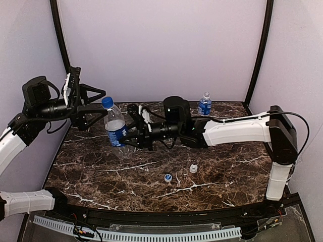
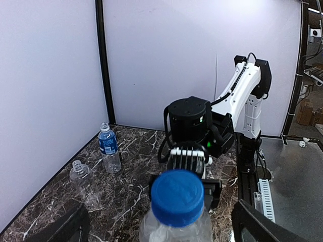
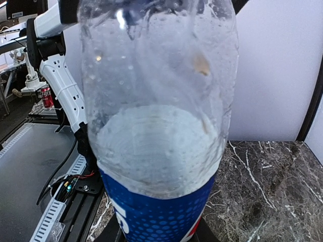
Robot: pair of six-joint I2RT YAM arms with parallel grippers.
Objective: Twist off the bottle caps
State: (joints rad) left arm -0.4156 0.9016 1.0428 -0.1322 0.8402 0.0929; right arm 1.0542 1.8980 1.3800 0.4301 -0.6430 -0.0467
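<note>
Blue cap (image 2: 177,196) sits untouched between the wide-released jaws of the left gripper (image 1: 98,104), while the right gripper (image 1: 125,134) clamps the tilted bottle (image 1: 115,126) at its body; advised: close on the bottle's body to take it over.

blue-labelled bottle (image 3: 156,126) filling right wrist view, top and base cut off, two loose caps (image 1: 168,177) in top external view too small for detail

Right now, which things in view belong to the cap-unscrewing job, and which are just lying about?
Job: large bottle with dark blue cap; small labelled bottle; unlabelled bottle, capless; white cap and blue-and-white cap loose on the table.
Lying about: red can and cardboard boxes, both off the table.
</note>
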